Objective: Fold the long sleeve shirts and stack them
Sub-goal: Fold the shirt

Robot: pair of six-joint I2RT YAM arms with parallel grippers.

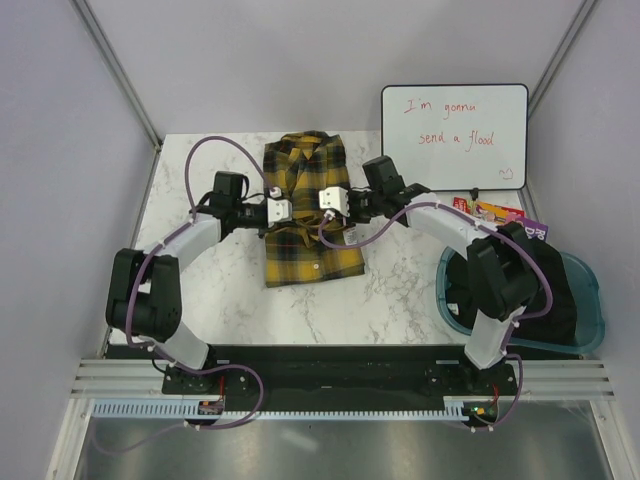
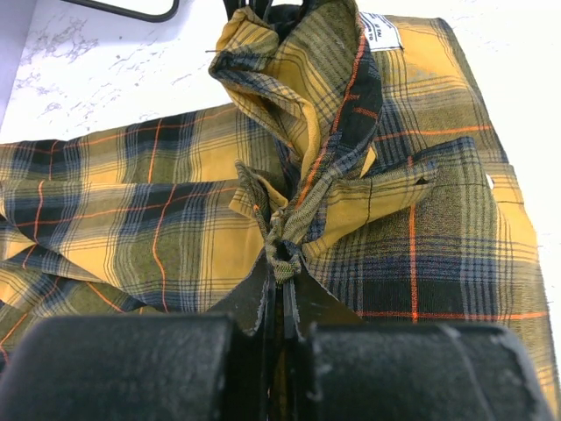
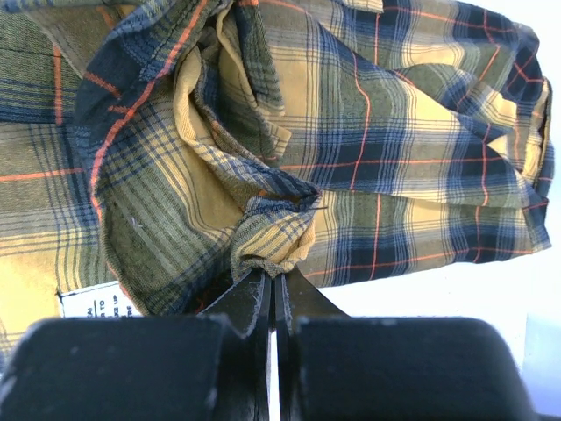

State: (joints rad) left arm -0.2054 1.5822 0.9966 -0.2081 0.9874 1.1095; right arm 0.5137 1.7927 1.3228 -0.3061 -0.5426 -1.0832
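Yellow-and-black plaid flannel shirt with thin red lines lies partly folded on your white marbled counter, towards the back. Your left pincer is clamped on a bunched fold of its cloth; your right pincer pinches another fold, both over the shirt's middle.

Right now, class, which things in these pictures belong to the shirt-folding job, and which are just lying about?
Part of the job:
plaid shirt
left gripper, pinching the shirt
right gripper, pinching the shirt

Just lying about:
whiteboard with red writing
teal tub
colourful packets beside the whiteboard
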